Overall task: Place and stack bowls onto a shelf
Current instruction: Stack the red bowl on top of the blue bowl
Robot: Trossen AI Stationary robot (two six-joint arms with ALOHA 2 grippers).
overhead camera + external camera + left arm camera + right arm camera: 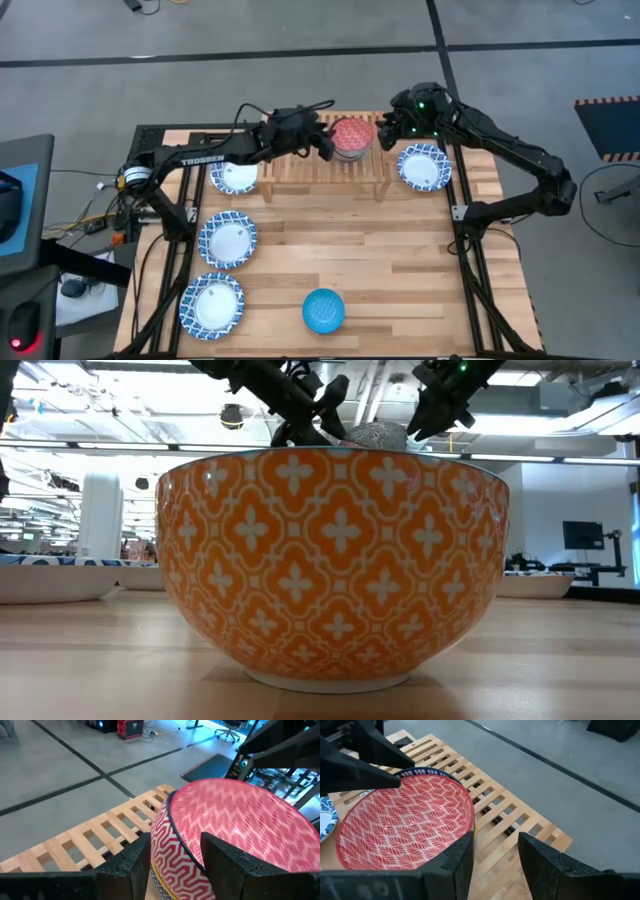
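A red patterned bowl (352, 138) sits tilted on top of a stack of bowls on the light-wood slatted shelf (300, 172). A yellow rim (474, 827) and a blue rim (431, 770) show under it. My left gripper (326, 144) is open at the bowl's left side. In the left wrist view (175, 845), one finger stands inside the rim and one outside. My right gripper (386, 130) is open and empty just right of the bowl, above the shelf slats in the right wrist view (495, 842). My left gripper straddles the red bowl's rim (186, 851) on the side toward the table's left. It comes slanting down from the left. The inner finger (225, 865) lies close to the rim; I cannot tell whether it touches. The bowl rests on the stack.
Three blue-and-white dishes (235, 178), (228, 240), (212, 303) lie along the table's left side, and one (424, 166) lies right of the shelf. A bright blue bowl (323, 310) stands near the front edge. An orange-and-white patterned bowl (340, 560) fills the low view.
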